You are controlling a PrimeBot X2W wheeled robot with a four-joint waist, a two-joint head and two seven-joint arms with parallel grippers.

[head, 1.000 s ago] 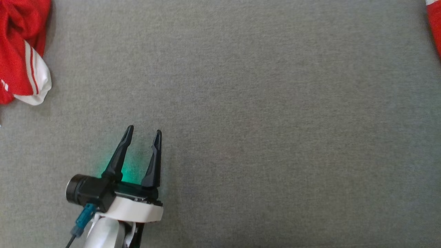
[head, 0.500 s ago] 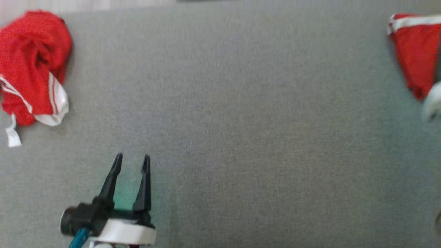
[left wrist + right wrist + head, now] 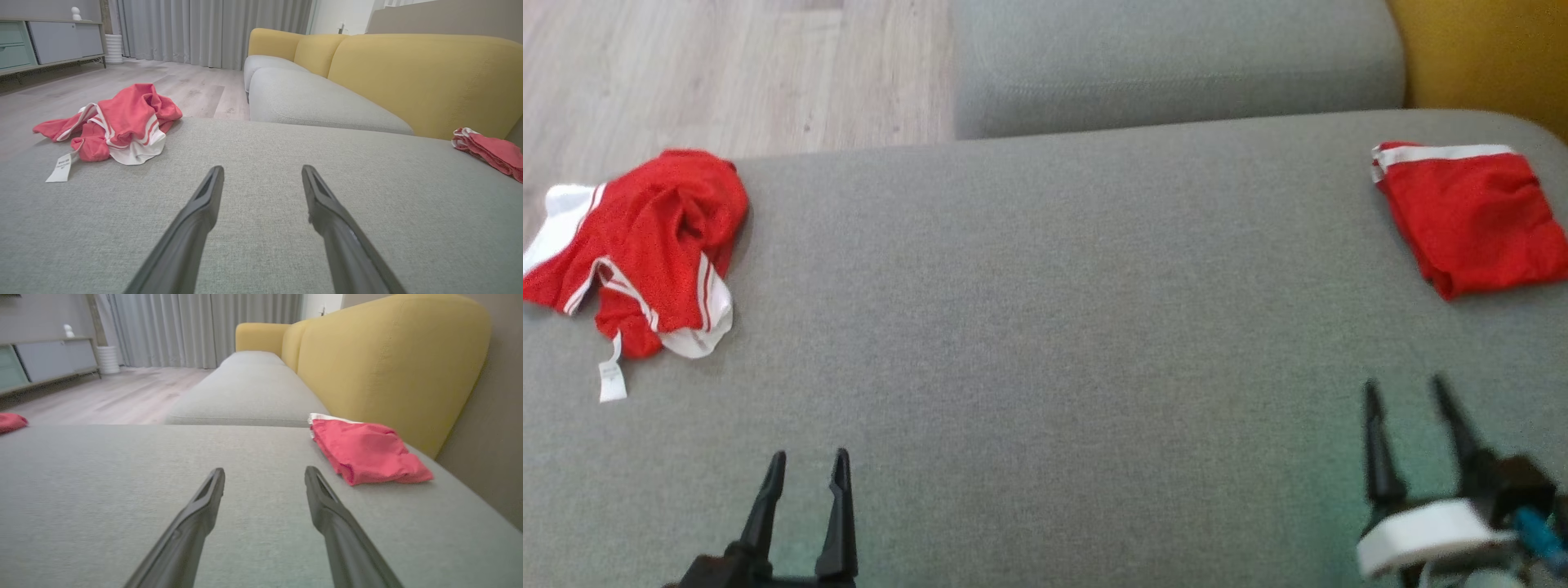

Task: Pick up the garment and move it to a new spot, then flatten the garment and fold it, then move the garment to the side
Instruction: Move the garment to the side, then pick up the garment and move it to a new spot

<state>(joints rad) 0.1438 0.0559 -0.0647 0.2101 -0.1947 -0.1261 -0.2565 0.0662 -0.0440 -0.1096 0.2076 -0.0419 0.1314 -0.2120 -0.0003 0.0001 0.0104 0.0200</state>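
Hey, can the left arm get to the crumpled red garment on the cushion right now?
Probably yes. The left gripper is open and empty, and only bare cushion lies between it and the crumpled garment, ahead and to its left. Nothing blocks the way.

- Seat cushion (image 3: 1045,327): grey woven cloth, matt, fine even grain.
- Crumpled garment (image 3: 662,229): thin red cloth, soft and creased, with smooth white cloth bands and stripes.
- Label (image 3: 612,381) on it: white, flat, paper or stiff cloth; cannot tell which.
- Folded garment (image 3: 1470,220): same red cloth, matt, lightly rumpled, white band along one edge.
- Backrest (image 3: 421,77): mustard-yellow cloth, matt, close short texture.
- Floor (image 3: 727,73): pale wood-look planks, smooth, low sheen.
- Curtains (image 3: 212,28): grey cloth, matt, hanging in pleats.
- Left gripper (image 3: 809,456) and right gripper (image 3: 1405,384): fingers dark, smooth, matt, plastic-looking.
- Wrist collar (image 3: 1421,539): white, smooth plastic, slight gloss.
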